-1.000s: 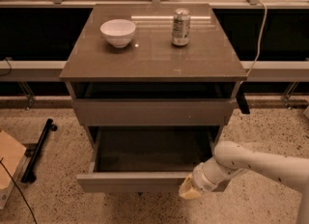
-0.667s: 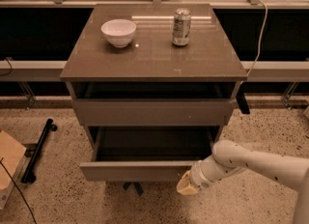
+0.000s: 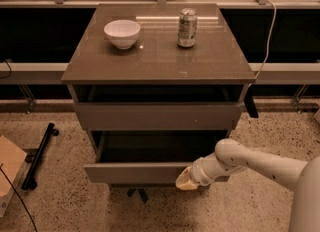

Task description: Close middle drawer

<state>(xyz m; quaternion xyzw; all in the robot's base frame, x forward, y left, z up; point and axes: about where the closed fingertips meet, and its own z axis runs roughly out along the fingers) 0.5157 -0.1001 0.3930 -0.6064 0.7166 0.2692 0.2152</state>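
Cabinet (image 3: 220, 71) = ref for everything below. Middle drawer (image 3: 135, 172) is low at the cabinet front, under the taller-front drawer (image 3: 157, 116). It's still pulled out, but less than 1 s ago: front panel has slid back toward the cabinet body, and less inner floor shows, only a dark strip behind the panel. So closing is under way, approx. past halfway by my read. Not flush yet, more push needed.

Arm (image 3: 250, 162) comes in low from the cabinet's right-front and has advanced w/ the drawer. Gripper (image 3: 187, 180) sits against the right part of the drawer's front panel, at its lower edge, touching as far as visible. Apart or together: together. Contact is off-centre to the right, so the drawer could skew or bind if the push isn't straight in.

Bowl (image 3: 122, 33) & can (image 3: 187, 27) stand on the cabinet's top surface (image 3: 160, 63), back half, bowl left of can, well apart. Neither has moved; not part of the task.
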